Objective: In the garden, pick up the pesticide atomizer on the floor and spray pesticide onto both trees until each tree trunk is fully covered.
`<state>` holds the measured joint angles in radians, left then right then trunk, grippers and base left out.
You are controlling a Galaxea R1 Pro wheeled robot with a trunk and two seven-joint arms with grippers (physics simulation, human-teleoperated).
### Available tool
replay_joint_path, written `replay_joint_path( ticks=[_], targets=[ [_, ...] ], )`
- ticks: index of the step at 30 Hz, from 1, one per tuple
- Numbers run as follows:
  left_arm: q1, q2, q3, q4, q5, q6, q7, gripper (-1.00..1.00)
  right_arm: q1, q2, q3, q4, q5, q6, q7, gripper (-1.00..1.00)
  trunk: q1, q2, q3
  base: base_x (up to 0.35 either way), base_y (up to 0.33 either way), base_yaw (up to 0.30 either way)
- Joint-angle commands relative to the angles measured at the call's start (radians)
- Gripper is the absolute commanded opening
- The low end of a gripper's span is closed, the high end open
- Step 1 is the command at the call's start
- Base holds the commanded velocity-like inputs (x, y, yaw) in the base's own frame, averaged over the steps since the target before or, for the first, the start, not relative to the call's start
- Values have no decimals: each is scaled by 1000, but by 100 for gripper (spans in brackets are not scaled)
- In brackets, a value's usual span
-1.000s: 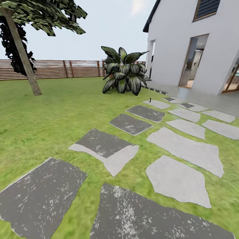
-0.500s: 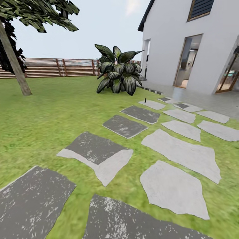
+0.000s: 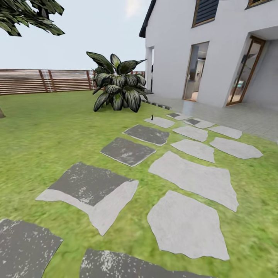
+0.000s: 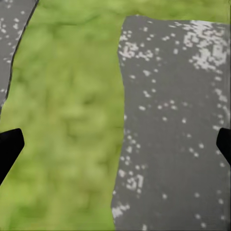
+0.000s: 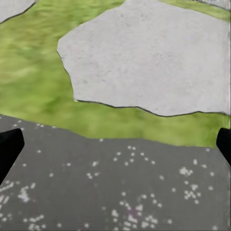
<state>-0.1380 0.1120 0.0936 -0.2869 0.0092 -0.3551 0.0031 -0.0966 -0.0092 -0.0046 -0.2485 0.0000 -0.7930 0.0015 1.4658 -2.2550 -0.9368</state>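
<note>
On the lawn (image 3: 46, 131), head view, left to right
Tree foliage: leafy branches (image 3: 27, 15) hang in at the upper left corner; a sliver of trunk base (image 3: 1, 114) shows at the left edge.
Fence: a brown slatted wooden fence (image 3: 46, 80) runs along the far side of the grass.
Plant: a broad-leaved, dark green striped plant (image 3: 117, 87) stands in front of the fence, near the house corner.
Pesticide atomizer: a tiny dark upright object (image 3: 152, 117) stands at the edge of a far paving slab, in front of the plant and to its right; too small to identify surely.
Paving slabs: dark grey slabs (image 3: 127, 150) on the left of the path, pale grey slabs (image 3: 193, 179) on the right, grass between them.
House: white walls (image 3: 173, 50), open doorways and a paved terrace (image 3: 239, 117) at the right.
Left gripper (image 4: 115, 144): black fingertips at both frame edges, jaws wide apart, nothing between them, over grass and a dark slab.
Right gripper (image 5: 115, 144): fingertips likewise far apart and empty, over a dark slab with a pale slab beyond.
</note>
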Motion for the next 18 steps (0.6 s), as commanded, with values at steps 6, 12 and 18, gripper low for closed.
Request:
replay_joint_path(
  ticks=[6,12,18],
  targets=[
    [0,0,0,0,0,1,0,100,0,0,0,0,0,0,0,100,0,0,0,322,-107,-170],
    [0,0,0,0,-1,1,0,100,0,0,0,0,0,0,-3,100,0,0,0,327,-103,-27],
    [0,0,0,0,0,1,0,100,0,0,-1,0,0,0,-3,100,0,0,0,328,-102,-2]
  ],
)
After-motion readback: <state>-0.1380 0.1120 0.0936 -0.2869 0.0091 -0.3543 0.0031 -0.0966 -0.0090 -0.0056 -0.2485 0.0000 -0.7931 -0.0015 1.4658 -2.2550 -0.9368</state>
